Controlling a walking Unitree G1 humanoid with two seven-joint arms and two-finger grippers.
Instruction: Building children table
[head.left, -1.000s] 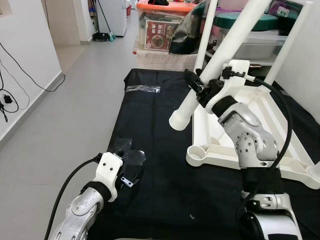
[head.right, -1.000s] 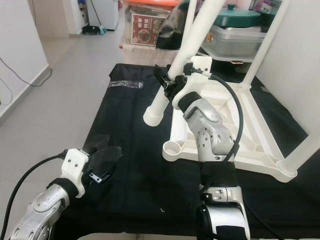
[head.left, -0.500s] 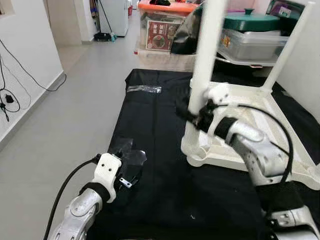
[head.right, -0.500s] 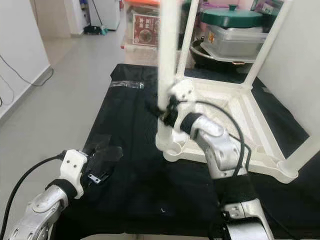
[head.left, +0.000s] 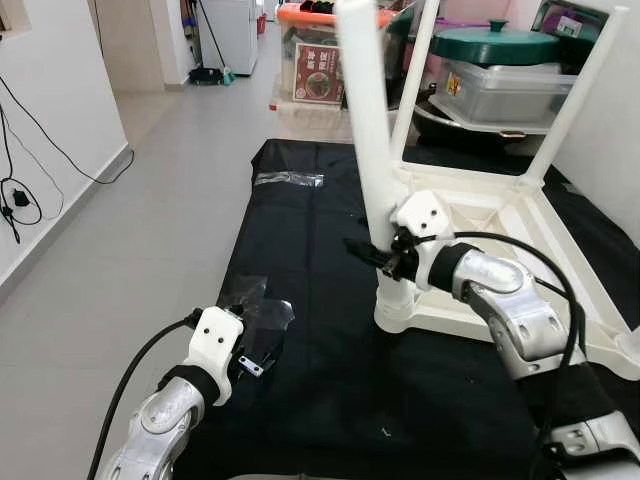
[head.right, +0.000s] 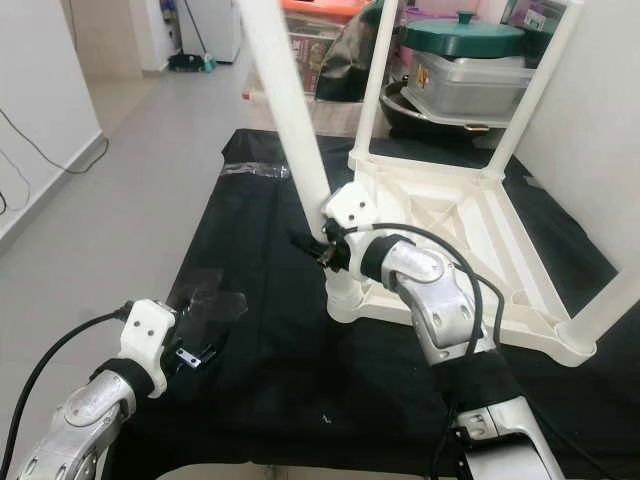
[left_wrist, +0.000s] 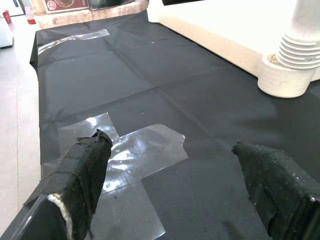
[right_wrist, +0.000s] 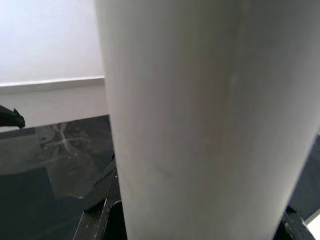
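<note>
The white children's table lies upside down, its rim (head.left: 610, 350) resting on a black mat (head.left: 310, 250). My right gripper (head.left: 378, 252) is shut on a white table leg (head.left: 362, 120). The leg's lower end stands in the near-left corner socket (head.left: 398, 305), and its top leans left. The right wrist view sees the leg (right_wrist: 200, 125) from very close. Two other legs (head.left: 415, 70) (head.left: 575, 100) rise from the far corners. My left gripper (left_wrist: 175, 180) hangs open low over the mat, just above a clear plastic wrapper (left_wrist: 135, 150), holding nothing.
A second strip of clear plastic (head.left: 287, 178) lies on the mat's far end. Storage boxes, one with a green lid (head.left: 500, 75), stand behind the table. Grey floor (head.left: 130, 230) runs along the left to a white wall with cables (head.left: 15, 200).
My right gripper has swung the leg from slanting in the air down into the near-left corner socket, then tipped it to lean left. The left arm has stayed put.
</note>
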